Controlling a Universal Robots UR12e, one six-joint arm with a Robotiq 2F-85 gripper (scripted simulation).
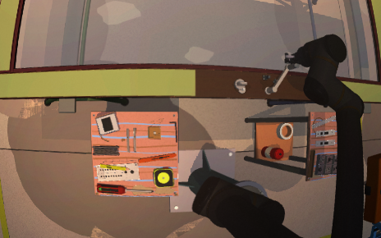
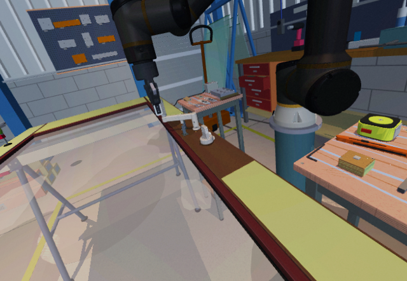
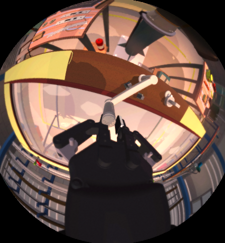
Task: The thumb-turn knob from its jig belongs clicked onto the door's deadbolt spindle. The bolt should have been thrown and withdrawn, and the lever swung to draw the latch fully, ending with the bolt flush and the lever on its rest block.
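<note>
The door lies flat on trestles, with its lock hardware on the brown panel of the near stile. I hold the free end of the white lever in my closed gripper. The lever is swung out over the glass, away from the brown panel. Its hub sits on the panel. The white thumb-turn knob stands on the panel beside the lever hub. Two small dark blocks sit near the lever on the panel.
The glazed door fills the left side, with a yellow-green frame. A tool table with a yellow tape measure stands by the robot's pedestal. A small parts table stands beyond the lever.
</note>
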